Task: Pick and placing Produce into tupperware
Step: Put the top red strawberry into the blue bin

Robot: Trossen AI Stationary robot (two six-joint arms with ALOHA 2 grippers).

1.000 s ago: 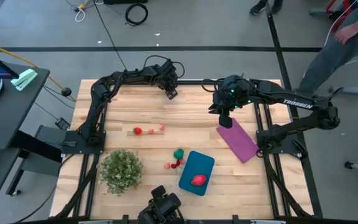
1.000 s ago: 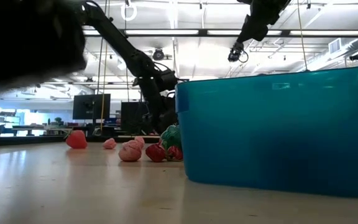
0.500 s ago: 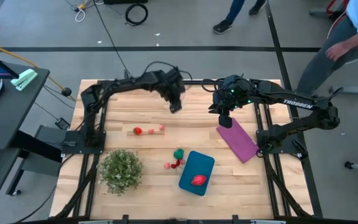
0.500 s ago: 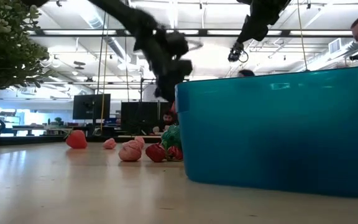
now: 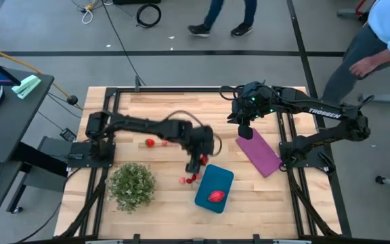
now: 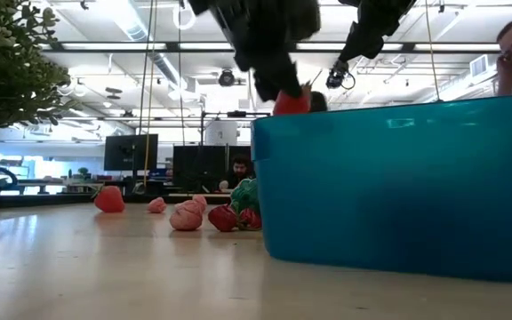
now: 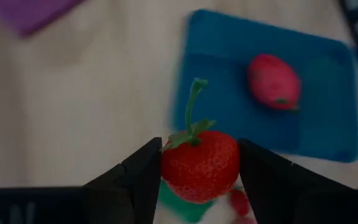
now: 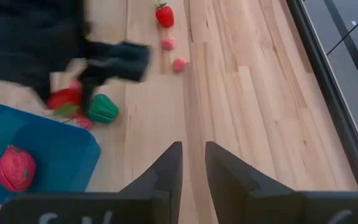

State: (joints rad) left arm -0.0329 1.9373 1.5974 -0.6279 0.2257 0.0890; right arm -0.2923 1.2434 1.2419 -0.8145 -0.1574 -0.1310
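Gripping strawberry (image 7: pixel 199 165), left gripper (image 7: pixel 194 180) apparently beside tupperware (image 7: pixel 328 93).

Two black jointed arms on black frame rails. Right arm (image 5: pixel 317 112) bears white "TROSSEN" lettering and a green light near its wrist. Left arm (image 5: pixel 141 125) carries a thin dark cable. Fingers (image 8: pixel 225 177) are matte black, wedge-shaped.
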